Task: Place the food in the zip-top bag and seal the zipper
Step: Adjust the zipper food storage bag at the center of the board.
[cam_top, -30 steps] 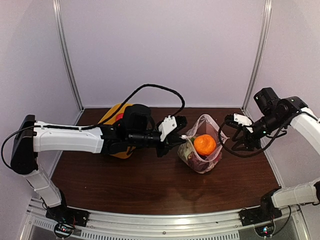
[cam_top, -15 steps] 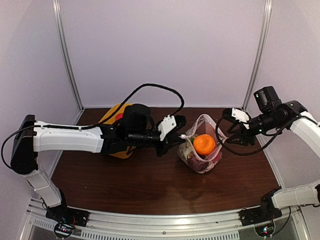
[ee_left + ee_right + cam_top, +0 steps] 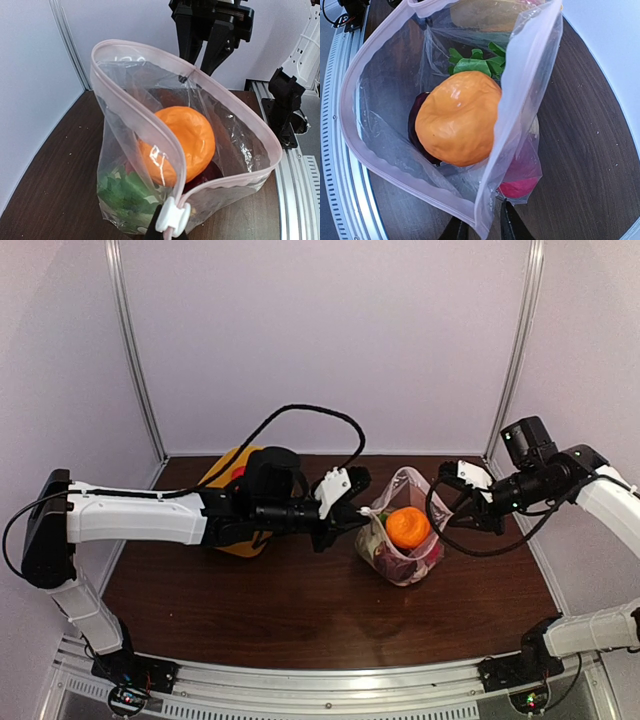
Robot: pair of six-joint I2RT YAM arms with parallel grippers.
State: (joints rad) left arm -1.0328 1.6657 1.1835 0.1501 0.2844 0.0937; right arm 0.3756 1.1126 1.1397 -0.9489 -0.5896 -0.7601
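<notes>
Clear, crinkly plastic forms the zip-top bag (image 3: pixel 235 140), which is stood upright on the brown surface (image 3: pixel 300 610) with its mouth gaping. Inside it an orange fruit (image 3: pixel 457 117) is seen on top, with green leaves (image 3: pixel 475 62), a dark purple piece (image 3: pixel 417 117) and a pink piece (image 3: pixel 520 182) lower down. The left end effector (image 3: pixel 362 510) is clamped shut on the bag's left corner, by the white slider (image 3: pixel 172 217) of the zipper (image 3: pixel 135 90). At the bag's opposite corner the right end effector (image 3: pixel 196 59) is held with fingers a little apart, the rim between them. A yellow tub (image 3: pixel 222 475) is seen left of the bag.
</notes>
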